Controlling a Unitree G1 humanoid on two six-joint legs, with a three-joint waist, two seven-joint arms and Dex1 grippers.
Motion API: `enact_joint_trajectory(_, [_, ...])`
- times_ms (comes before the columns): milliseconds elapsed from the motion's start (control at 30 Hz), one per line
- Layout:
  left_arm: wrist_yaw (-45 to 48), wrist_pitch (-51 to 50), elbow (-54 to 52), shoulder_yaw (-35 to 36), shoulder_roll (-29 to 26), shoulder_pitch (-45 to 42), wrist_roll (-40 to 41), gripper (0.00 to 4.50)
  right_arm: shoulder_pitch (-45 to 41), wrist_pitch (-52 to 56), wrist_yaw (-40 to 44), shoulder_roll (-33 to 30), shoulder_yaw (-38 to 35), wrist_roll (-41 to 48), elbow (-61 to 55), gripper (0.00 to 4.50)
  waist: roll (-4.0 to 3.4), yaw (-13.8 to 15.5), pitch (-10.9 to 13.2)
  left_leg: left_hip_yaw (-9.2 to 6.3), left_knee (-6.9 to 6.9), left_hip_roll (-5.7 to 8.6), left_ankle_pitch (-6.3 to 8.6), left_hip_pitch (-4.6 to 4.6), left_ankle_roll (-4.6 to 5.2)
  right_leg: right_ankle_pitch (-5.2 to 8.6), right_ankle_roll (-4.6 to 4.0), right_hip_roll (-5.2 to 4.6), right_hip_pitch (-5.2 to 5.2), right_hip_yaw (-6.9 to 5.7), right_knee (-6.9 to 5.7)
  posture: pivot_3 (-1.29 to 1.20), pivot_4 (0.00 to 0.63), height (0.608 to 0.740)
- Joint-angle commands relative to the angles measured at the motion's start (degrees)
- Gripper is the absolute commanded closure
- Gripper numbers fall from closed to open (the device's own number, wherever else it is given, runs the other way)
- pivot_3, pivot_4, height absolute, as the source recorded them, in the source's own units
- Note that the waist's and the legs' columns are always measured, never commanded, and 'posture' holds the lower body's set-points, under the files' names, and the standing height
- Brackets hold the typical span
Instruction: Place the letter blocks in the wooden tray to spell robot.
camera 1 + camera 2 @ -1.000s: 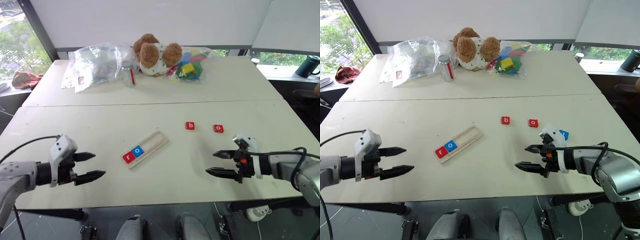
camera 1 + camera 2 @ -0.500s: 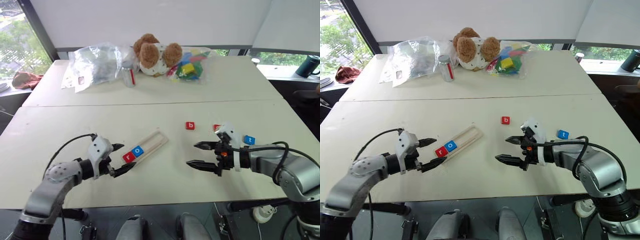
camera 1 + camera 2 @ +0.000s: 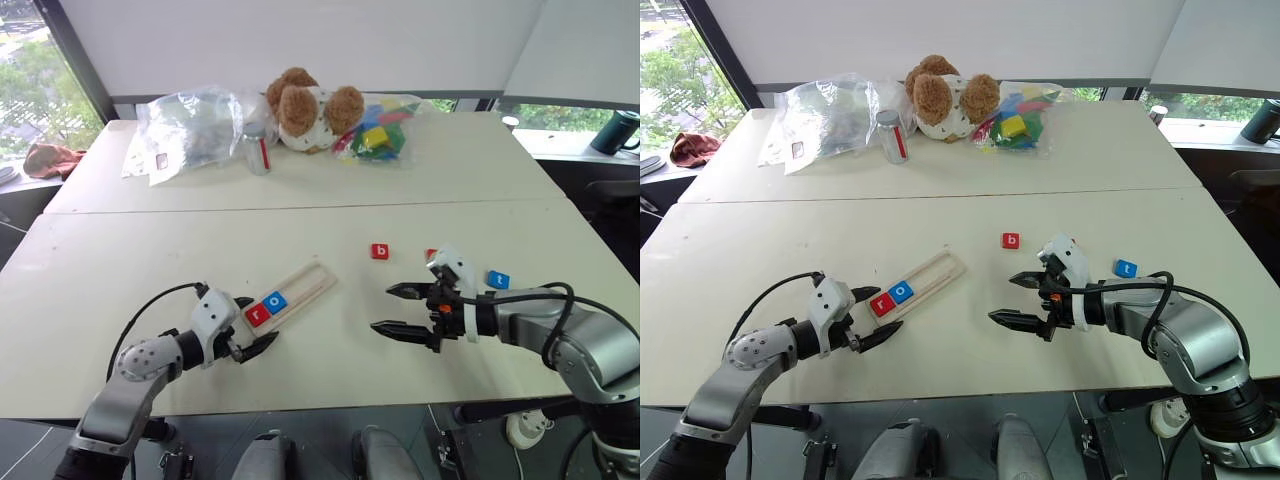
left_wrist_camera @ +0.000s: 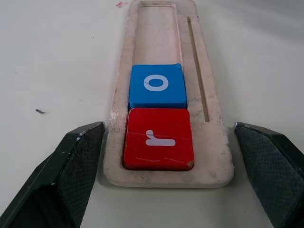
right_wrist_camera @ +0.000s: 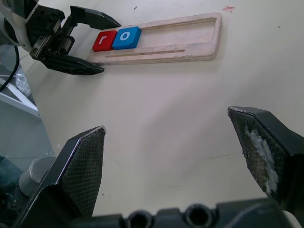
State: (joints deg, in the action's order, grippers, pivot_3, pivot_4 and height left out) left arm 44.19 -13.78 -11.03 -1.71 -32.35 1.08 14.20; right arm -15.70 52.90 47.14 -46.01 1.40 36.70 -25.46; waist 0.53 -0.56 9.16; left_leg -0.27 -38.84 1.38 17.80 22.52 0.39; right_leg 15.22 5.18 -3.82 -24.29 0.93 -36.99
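Pale wood, low and left of centre in the head views: the wooden tray (image 3: 289, 294) lies slantwise on the white table (image 3: 150, 250), and at its near end sit the red r block (image 4: 158, 138) and the blue o block (image 4: 157, 86), touching each other, letters facing me. The far part of its groove is bare, room for three more tiles, I judge.

My left gripper (image 3: 251, 334) has its fingers spread wide to either side of that near end, holding nothing; I take it I am set there to steady the tray. My right gripper (image 3: 402, 310) hangs spread and empty right of centre, pointing toward the tray.

The red b block (image 3: 380, 251) lies above and left of it, apart. The blue t block (image 3: 499, 280) lies to its right, beside my forearm. A sliver of red (image 3: 431, 254), likely the second o, peeks out behind the gripper. I would fetch b next.
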Motion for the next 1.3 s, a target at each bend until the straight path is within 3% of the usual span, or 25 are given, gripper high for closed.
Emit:
enact_joint_trajectory(33, [0.3,1.1,3.7,-1.5,0.3,-0.2,-1.8,0.0,0.1,-1.0,-0.3,0.5,-1.3,0.3,-1.0,0.04,-0.03,0.1,0.0,0.0,0.0,0.0,0.0,-0.01,0.0,0.0,0.0,0.0,0.02,0.0,0.0,0.0,0.15,0.74])
enact_joint_trajectory(200, [0.7,2.8,6.5,-2.0,1.1,-0.9,-1.6,0.0,0.6,-0.8,-0.6,0.3,-1.9,0.6,-1.3,0.04,-0.23,0.4,-0.1,0.0,-0.07,0.0,0.0,-0.09,0.0,0.0,0.0,-0.01,0.18,-0.01,0.0,0.0,0.15,0.74])
enact_joint_trajectory(300, [1.2,3.7,7.5,-2.0,1.3,-0.9,-1.5,1.27,1.0,-0.7,-0.9,0.0,-2.3,0.6,-1.5,0.0,-0.26,0.4,-0.2,0.0,-0.11,0.0,0.0,-0.12,0.01,0.0,0.0,-0.01,0.21,0.0,0.0,0.0,0.15,0.74])
enact_joint_trajectory(333, [1.3,4.1,7.7,-2.0,1.3,-0.9,-1.5,1.39,1.1,-0.7,-0.9,-0.1,-2.5,0.7,-1.6,0.0,-0.3,0.4,-0.2,0.0,-0.11,0.0,0.0,-0.12,0.01,0.0,0.0,-0.01,0.21,0.0,-0.01,0.0,0.15,0.74])
enact_joint_trajectory(533, [4.2,6.1,8.8,-2.2,0.0,-2.8,-1.4,1.39,1.7,-0.2,-1.7,-0.3,-3.8,1.0,-1.7,0.0,-0.37,0.6,-0.2,-0.01,-0.11,0.0,0.0,-0.12,0.01,0.0,0.0,-0.01,0.21,-0.01,-0.02,0.0,0.15,0.74])
enact_joint_trajectory(733, [17.1,10.0,12.8,-7.6,-3.1,-13.5,-1.5,1.39,1.6,-2.7,-4.5,0.4,-6.9,-1.7,2.5,0.0,-0.36,1.4,-0.2,-0.02,-0.13,0.01,0.0,-0.06,0.01,0.0,0.0,-0.01,0.15,-0.05,-0.02,0.0,0.15,0.74])
enact_joint_trajectory(800, [22.7,11.5,17.1,-10.0,-2.8,-18.5,-1.5,1.39,1.2,-7.3,-8.2,1.4,-6.8,-6.5,5.6,0.0,-0.35,1.3,-0.2,-0.02,-0.15,0.04,0.01,-0.03,0.02,0.0,0.0,-0.03,0.16,-0.04,0.04,0.0,0.15,0.74])
enact_joint_trajectory(1033, [32.0,19.2,34.9,-15.0,3.7,-33.4,-4.2,1.39,4.7,-10.0,-13.6,3.0,-9.6,-10.7,6.0,0.0,-0.35,1.3,-0.2,-0.01,-0.21,0.05,-0.01,0.31,0.04,-0.01,0.02,0.09,-0.18,-0.07,-0.01,0.0,0.15,0.74])
enact_joint_trajectory(1300, [33.9,25.9,50.0,-14.8,9.3,-41.1,-6.7,1.39,7.2,-8.5,-17.3,5.3,-10.3,-11.2,2.4,0.0,-0.31,1.0,-0.2,0.04,-0.35,0.05,-0.02,0.31,0.09,-0.02,0.05,0.27,-0.17,-0.06,-0.14,0.0,0.15,0.74])
